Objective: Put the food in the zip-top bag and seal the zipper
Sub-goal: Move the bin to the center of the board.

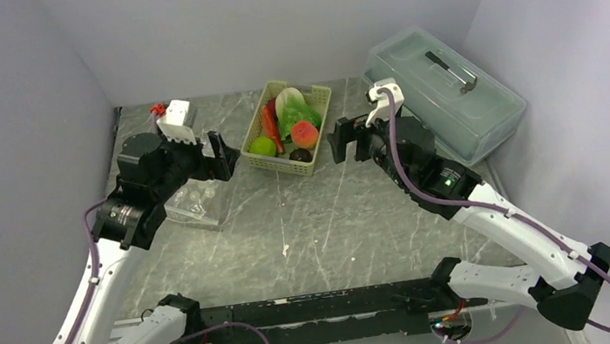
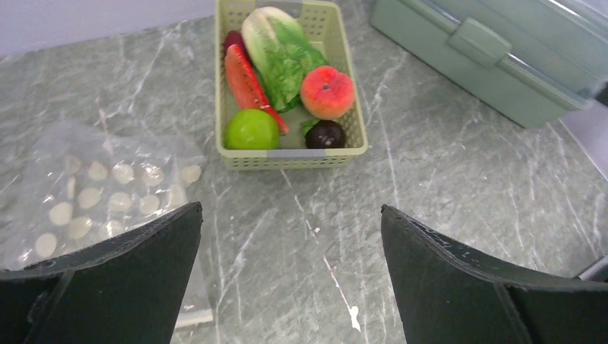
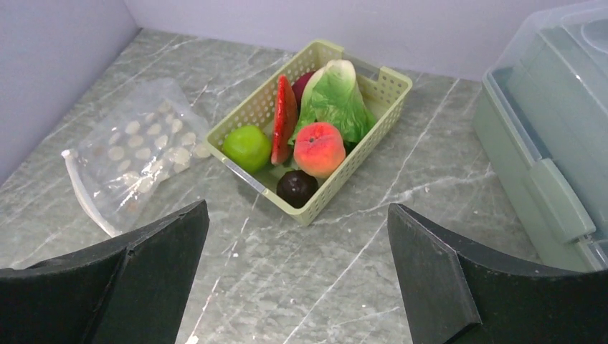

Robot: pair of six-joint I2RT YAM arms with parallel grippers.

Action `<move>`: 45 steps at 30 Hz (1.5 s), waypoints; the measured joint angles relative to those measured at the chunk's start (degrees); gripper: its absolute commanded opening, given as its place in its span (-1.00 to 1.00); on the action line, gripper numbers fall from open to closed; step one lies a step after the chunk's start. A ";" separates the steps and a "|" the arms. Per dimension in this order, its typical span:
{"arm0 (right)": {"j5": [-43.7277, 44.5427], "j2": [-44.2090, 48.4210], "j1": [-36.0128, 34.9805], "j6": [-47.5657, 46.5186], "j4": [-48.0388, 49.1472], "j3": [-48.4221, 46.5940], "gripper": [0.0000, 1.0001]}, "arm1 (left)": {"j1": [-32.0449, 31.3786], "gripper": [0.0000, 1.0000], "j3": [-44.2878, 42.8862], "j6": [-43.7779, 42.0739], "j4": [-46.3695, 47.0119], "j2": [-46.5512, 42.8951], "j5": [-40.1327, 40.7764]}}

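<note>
Grey marble table (image 1: 317, 223) holds the limp-looking, slippery zip-top bag (image 3: 136, 154) flat beside the basket (image 3: 362, 152) of light, hard food (image 3: 333, 100), so with left gripper (image 1: 225, 157) and right gripper (image 1: 349, 142) both spread empty, you should pinch it by the zipper (image 3: 87, 195).

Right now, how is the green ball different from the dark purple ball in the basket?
The green ball is bright green; the dark ball is maroon, almost black. The green ball looks bigger than the dark ball. The green ball lies beside the red slice, the dark ball next to the peach. Both are round, shiny and in the basket.
</note>
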State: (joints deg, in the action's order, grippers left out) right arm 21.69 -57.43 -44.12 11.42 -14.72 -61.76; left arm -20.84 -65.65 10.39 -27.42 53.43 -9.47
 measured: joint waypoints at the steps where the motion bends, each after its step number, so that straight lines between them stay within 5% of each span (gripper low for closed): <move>1: 0.26 -0.13 0.00 0.13 -0.22 -0.76 0.99 | -0.02 0.99 -0.55 0.26 -0.87 0.24 1.01; 25: 1.73 -9.18 0.04 0.35 -12.87 -14.27 0.99 | -0.26 0.99 -0.11 3.43 -10.51 1.64 6.82; 45: 3.61 -36.20 0.04 6.99 -23.26 -39.28 1.00 | -0.26 0.99 4.85 3.34 -13.77 -1.97 10.19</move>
State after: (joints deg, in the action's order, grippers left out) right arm 25.30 -93.62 -44.07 18.41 -37.98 -101.03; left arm -21.10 -60.80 13.74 -41.19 51.46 0.71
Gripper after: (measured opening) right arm 0.994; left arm 0.996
